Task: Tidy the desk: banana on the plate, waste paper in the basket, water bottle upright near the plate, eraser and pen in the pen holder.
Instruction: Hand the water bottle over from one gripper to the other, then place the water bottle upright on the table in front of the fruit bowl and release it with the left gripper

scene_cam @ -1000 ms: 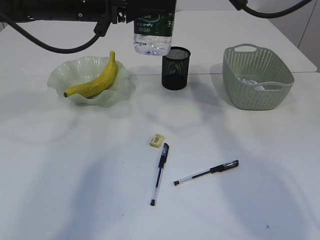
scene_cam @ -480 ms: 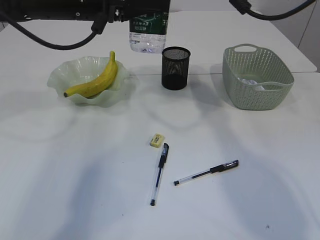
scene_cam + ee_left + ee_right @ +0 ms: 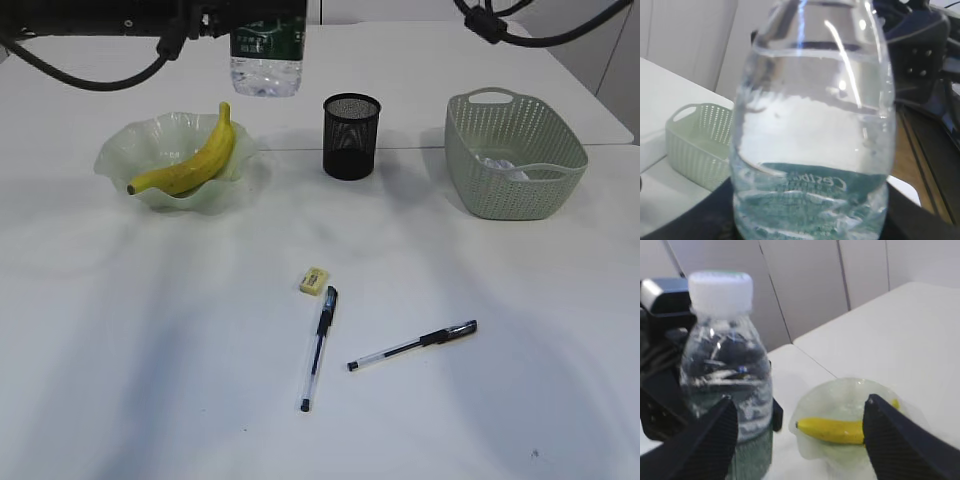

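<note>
Left jaws: closed around the water bottle (image 3: 265,55) at its green label, holding it upright in the air above the desk (image 3: 150,330), to the right of the plate (image 3: 130,150).
Right jaws: spread wide, empty, fingers (image 3: 900,440) flanking the view of bottle and plate.
Banana (image 3: 190,160): lying in the plate.
Pen holder (image 3: 351,136): standing between plate and basket (image 3: 514,155).
Eraser (image 3: 314,281): on the desk beside two pens (image 3: 318,348).

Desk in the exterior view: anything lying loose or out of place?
Yes. The eraser and two pens lie loose on the desk, outside the pen holder. The water bottle hangs in the air, not standing.
</note>
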